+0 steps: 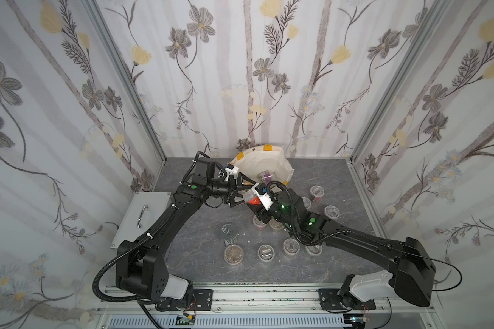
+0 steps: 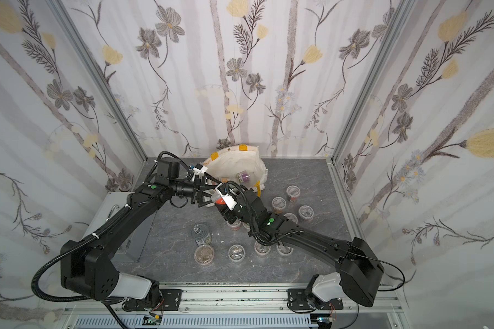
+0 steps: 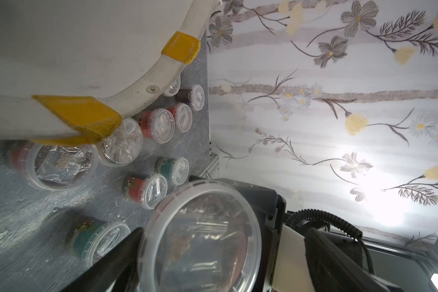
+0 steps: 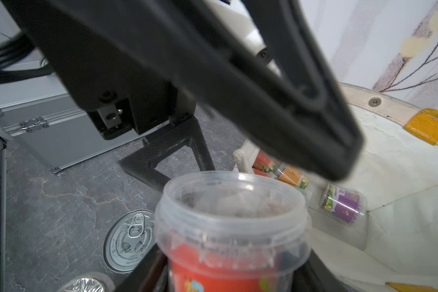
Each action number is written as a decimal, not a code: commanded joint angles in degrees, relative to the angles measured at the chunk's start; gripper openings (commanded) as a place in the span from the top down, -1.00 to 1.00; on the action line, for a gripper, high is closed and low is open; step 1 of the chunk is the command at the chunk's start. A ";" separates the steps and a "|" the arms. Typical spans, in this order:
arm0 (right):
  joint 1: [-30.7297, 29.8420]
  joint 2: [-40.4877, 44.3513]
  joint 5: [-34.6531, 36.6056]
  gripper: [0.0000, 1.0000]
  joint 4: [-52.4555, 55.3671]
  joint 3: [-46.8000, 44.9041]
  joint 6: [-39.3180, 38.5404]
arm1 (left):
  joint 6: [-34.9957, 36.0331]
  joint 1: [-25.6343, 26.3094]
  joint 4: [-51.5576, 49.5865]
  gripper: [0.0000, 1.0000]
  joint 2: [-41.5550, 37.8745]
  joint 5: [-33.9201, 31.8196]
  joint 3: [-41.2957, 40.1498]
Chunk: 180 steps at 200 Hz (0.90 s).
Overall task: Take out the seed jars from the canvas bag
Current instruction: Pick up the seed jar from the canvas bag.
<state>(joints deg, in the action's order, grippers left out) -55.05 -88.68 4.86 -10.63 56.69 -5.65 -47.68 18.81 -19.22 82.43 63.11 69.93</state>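
R jaws pinch red jar [image 4: 234, 227] mid-frame, just lower left of bag [image 1: 264, 165]. L jaws spread round its lid [image 3: 200, 235], no contact afaict.
Risk: L clips lid when backing off, or R grip slips, so it drops on tin [image 1: 229, 232].
Count: 1 held, at least 3 in bag, approx 10 jars [image 1: 265, 252] on worktop [image 1: 340, 182] (arm hides some), 1 tin, 1 box [image 1: 143, 216].

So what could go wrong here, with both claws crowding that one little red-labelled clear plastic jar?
The open left gripper straddles the red-labelled clear plastic jar, held aloft by the right gripper; a bump might knock it loose. Also, small clear jars crowd the grey tabletop beneath the right arm, so lowering could topple some.
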 commanded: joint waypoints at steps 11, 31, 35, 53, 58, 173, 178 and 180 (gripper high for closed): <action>-0.66 -1.41 2.46 -0.21 -3.99 1.46 -4.41 | 10.94 1.26 -12.75 -0.93 1.57 -2.81 3.31; -0.85 -1.63 3.03 -0.21 -3.81 2.02 -5.40 | 14.70 1.80 -18.20 -0.89 2.31 -6.80 4.77; -0.93 -1.62 3.05 -0.20 -3.78 2.02 -5.66 | 15.04 1.84 -18.73 -0.87 2.37 -7.25 4.86; -1.10 -1.66 3.88 -0.20 -4.02 1.78 -6.85 | 15.03 1.93 -19.11 -0.72 2.71 -7.90 4.62; -1.19 -1.64 4.09 -0.20 -3.96 1.70 -7.23 | 14.63 1.93 -18.69 -0.69 2.75 -7.79 4.39; -1.99 2.13 8.48 -0.50 -6.26 -5.33 -2.71 | 15.25 2.02 -16.70 -0.13 2.42 -14.40 1.32; -1.99 2.98 8.47 -0.52 -6.48 -6.60 -2.20 | 16.34 2.10 -17.57 -0.12 2.12 -16.38 1.22; -1.99 3.25 8.45 -0.53 -6.72 -7.19 -2.02 | 16.82 2.09 -17.95 -0.12 2.01 -17.35 1.16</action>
<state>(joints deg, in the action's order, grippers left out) -57.04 -87.96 11.27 -12.97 53.10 -10.46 -34.63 20.88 -34.41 85.41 53.28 71.77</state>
